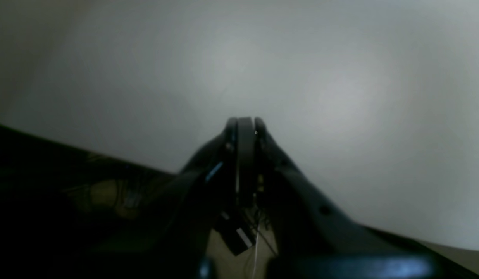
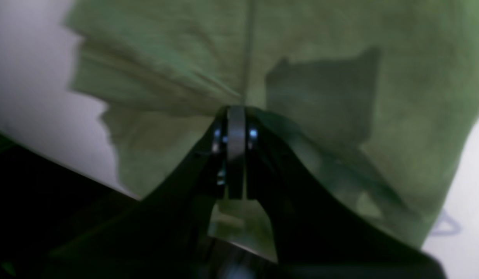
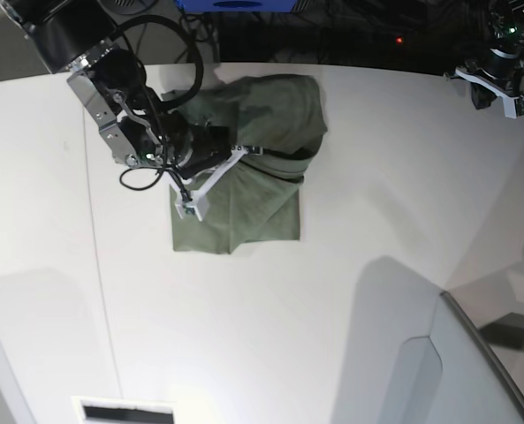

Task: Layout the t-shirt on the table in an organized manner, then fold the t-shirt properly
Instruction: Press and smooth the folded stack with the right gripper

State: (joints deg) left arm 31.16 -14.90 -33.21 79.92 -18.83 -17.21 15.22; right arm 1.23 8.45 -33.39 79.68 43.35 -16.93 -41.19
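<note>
Right hand [image 2: 236, 116] has its fingers pressed together, pinching a fold of the t-shirt [image 3: 248, 181], which sits bunched and half-folded on the white counter [image 3: 376, 221] toward its far edge, left of middle in the base view. Left hand [image 1: 245, 124] is clamped shut on nothing, hanging way off over bare counter near the far right corner.

Dark strip of floor [image 3: 350, 31] beyond the far edge, tangled black cables, blue box [image 3: 235, 4] at top, small red light [image 3: 399, 39], possibly an indicator lamp
</note>
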